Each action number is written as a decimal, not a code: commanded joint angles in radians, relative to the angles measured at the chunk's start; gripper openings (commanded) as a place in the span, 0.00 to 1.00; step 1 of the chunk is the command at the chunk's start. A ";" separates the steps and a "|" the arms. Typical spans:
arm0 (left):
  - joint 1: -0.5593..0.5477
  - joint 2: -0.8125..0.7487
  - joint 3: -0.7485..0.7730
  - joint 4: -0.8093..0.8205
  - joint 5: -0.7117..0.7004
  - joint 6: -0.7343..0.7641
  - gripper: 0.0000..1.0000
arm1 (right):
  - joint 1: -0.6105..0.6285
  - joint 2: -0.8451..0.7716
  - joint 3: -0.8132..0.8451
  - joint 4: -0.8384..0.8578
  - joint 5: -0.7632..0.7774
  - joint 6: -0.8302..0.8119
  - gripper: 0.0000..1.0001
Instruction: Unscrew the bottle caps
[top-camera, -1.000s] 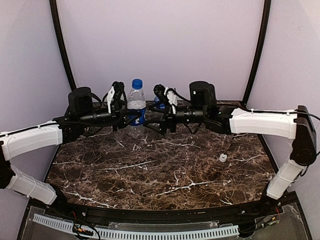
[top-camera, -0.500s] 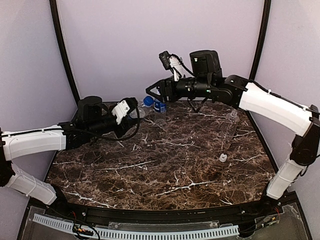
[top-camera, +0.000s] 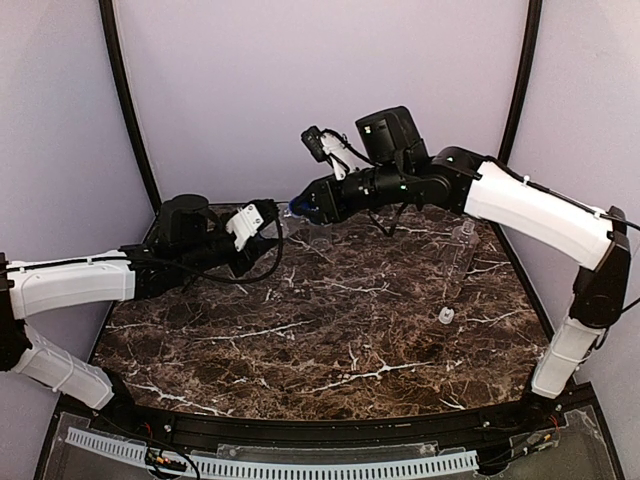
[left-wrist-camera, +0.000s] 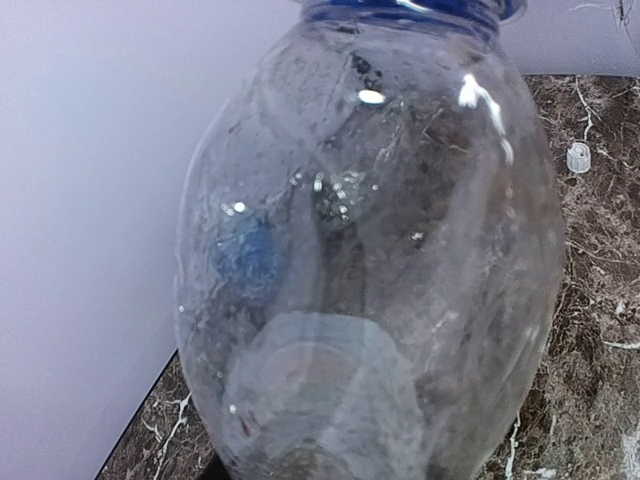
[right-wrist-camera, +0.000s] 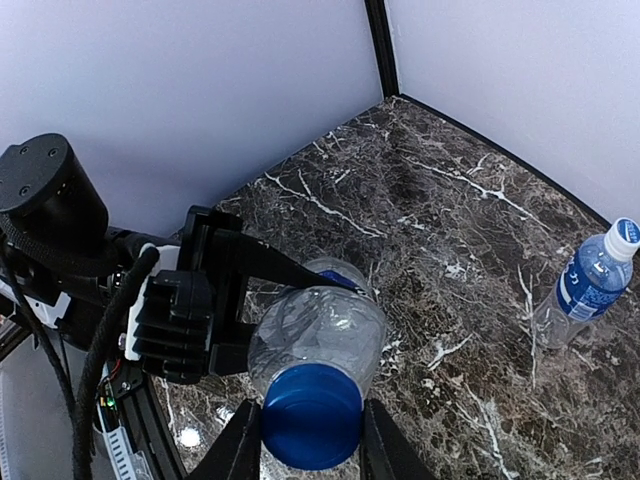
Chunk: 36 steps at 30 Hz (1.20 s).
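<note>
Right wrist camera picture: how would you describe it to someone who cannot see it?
A round blue plastic screw cap is pinched by the right pincer, atop a clear plastic bottle tilted toward the camera and gripped by the black left pincer. Farther right, a blue-labelled clear bottle with a white cap stands on the dark marble table.

A clear bottle (right-wrist-camera: 318, 330) hangs steeply tilted near the table's 11 o'clock with its blue cap (right-wrist-camera: 312, 415) on, a white-capped bottle (right-wrist-camera: 585, 290) stands upright at its 3 o'clock in the right wrist view, an unlabelled bottle (top-camera: 463, 238) stands at 2 o'clock, and a loose white cap (top-camera: 445, 316) lies at 3 o'clock.
</note>
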 joint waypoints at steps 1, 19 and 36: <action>-0.006 0.000 0.004 0.008 0.002 0.016 0.28 | 0.007 0.021 0.031 -0.015 -0.010 -0.015 0.31; -0.006 -0.021 0.005 -0.092 0.357 0.016 0.25 | 0.033 -0.028 -0.066 -0.046 -0.299 -0.492 0.00; -0.007 0.028 0.087 -0.430 0.771 0.221 0.18 | 0.191 0.034 -0.023 -0.434 0.103 -1.720 0.00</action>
